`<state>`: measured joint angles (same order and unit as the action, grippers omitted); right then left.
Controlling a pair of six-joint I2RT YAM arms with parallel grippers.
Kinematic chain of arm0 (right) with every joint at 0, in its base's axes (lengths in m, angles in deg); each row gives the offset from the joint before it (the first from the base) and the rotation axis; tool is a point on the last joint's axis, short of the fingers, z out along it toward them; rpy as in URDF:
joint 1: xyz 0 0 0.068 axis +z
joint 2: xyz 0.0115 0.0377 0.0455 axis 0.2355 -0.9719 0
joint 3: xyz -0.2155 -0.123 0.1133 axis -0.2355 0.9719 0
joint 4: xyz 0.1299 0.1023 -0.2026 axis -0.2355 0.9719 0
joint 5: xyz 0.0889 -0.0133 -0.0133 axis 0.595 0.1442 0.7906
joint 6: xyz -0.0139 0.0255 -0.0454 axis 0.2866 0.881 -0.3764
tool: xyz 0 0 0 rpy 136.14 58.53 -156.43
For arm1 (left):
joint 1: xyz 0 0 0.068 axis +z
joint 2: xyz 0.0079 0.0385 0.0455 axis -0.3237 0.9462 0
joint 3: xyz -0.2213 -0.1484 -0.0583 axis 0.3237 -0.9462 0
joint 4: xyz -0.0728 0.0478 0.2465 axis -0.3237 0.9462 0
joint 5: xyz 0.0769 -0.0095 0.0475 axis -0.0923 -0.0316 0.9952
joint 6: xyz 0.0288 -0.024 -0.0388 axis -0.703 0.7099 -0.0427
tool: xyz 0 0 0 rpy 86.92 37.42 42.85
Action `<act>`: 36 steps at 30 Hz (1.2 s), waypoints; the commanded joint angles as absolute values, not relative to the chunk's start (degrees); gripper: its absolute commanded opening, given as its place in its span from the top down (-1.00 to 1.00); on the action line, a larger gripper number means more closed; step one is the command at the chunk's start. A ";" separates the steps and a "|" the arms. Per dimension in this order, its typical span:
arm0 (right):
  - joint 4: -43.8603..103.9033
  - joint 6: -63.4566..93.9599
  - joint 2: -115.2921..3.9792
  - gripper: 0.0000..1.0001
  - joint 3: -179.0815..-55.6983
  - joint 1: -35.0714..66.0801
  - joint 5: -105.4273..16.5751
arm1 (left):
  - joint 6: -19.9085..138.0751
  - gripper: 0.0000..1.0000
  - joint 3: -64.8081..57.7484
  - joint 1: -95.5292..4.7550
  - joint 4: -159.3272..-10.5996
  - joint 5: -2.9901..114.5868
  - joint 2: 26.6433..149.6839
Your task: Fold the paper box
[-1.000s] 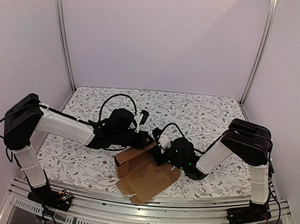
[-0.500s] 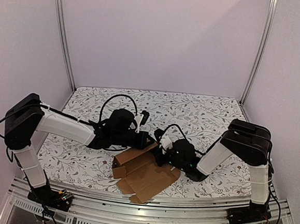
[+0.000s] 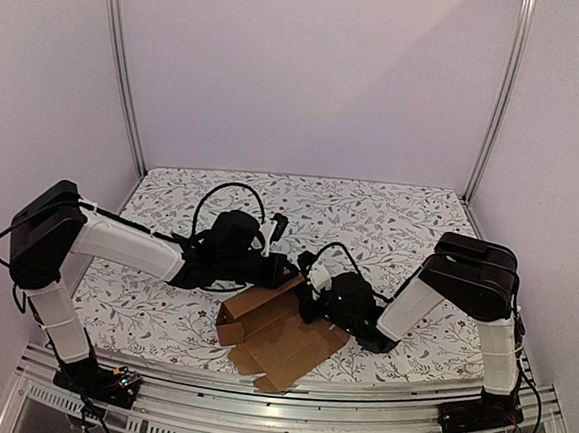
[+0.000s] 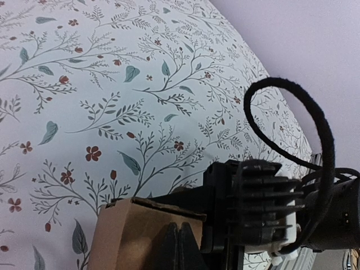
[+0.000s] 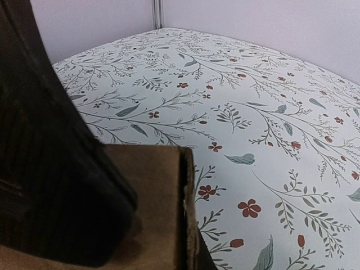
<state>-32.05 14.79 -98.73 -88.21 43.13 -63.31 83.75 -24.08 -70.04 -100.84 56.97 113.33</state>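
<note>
Close to the near edge of the flowered table (image 3: pixel 409 226) lies the paper box (image 3: pixel 275 334), half raised, its flaps spread flat. The right gripper (image 3: pixel 307 298) pinches one box wall. The left gripper (image 3: pixel 286 273), farther from that edge, has its jaws pressed together.

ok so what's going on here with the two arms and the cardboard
Two robot arms are folding a paper box at the near middle of the table. It is only partly formed: the far panels stand up, the near flaps lie flat and open. The left claw is shut at the raised part's far side; whether it pinches the cardboard is unclear. The right claw appears closed on a raised cardboard edge.
</note>
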 commanded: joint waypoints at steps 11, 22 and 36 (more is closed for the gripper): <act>-32.71 14.12 -100.18 0.73 -90.71 44.18 -66.24 | 84.15 1.00 -24.44 -69.34 -98.87 56.35 114.87; -32.51 13.46 -99.64 1.00 -90.86 44.45 -67.38 | 84.22 1.00 -24.62 -69.33 -98.99 56.25 114.83; -35.03 12.26 -99.82 1.00 -90.28 46.40 -71.74 | 84.55 1.00 -25.00 -69.34 -98.68 56.31 113.86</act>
